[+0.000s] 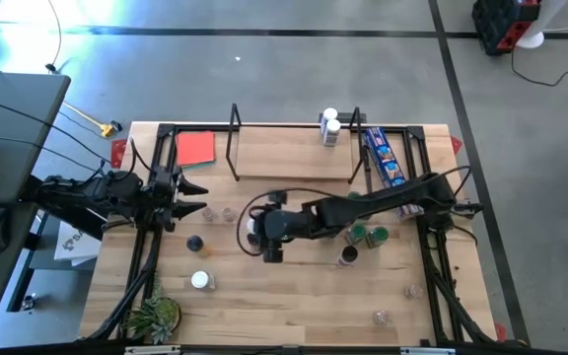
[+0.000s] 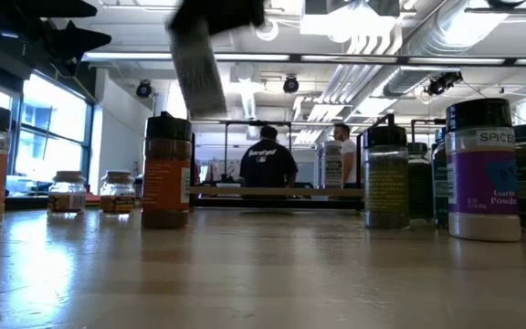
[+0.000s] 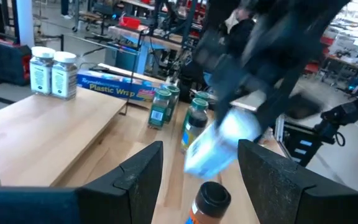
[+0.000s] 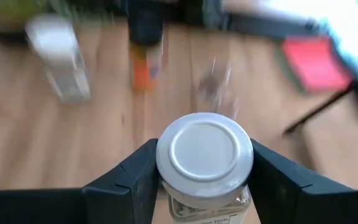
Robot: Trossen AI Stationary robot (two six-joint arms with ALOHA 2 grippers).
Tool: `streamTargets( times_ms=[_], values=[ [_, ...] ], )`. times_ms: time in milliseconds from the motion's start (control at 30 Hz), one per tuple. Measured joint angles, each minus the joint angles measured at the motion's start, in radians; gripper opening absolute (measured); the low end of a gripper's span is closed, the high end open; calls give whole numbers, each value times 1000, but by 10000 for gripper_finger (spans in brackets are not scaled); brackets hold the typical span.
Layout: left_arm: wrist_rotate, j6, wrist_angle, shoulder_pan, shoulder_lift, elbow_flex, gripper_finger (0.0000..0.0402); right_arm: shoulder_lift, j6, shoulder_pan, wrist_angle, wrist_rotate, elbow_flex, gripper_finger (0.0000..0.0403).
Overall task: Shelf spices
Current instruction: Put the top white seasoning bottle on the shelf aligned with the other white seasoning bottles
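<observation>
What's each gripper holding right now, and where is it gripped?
Right gripper holds a white-lidded spice jar, clamped just under its lid. Left gripper is open and holds nothing.

Light-wood table (image 1: 294,296) and shelf (image 1: 284,153) carrying scattered spice jars.

Two white-lidded jars (image 1: 330,127) are standing together on the shelf near its right end, while a red card (image 1: 195,148) and a long blue packet (image 1: 386,158) are lying on the table beside the shelf's ends. On the tabletop, green-lidded jars (image 1: 368,235) are clustering right of centre, a black-lidded jar (image 1: 194,243) and a white-lidded jar (image 1: 201,281) are sitting left, clear jars (image 1: 227,213) are resting nearby, and a small plant (image 1: 154,318) is occupying the front-left corner.
</observation>
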Motion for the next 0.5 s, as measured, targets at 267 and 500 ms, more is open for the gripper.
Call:
streamTargets(
  times_ms=[267, 500],
  values=[
    [-9, -9, 51, -10, 0, -34, 202, -139, 139, -82, 311, 1, -405, 191],
    [-25, -8, 67, -10, 1, -34, 202, -181, 199, -123, 384, -59, -548, 191]
  ],
)
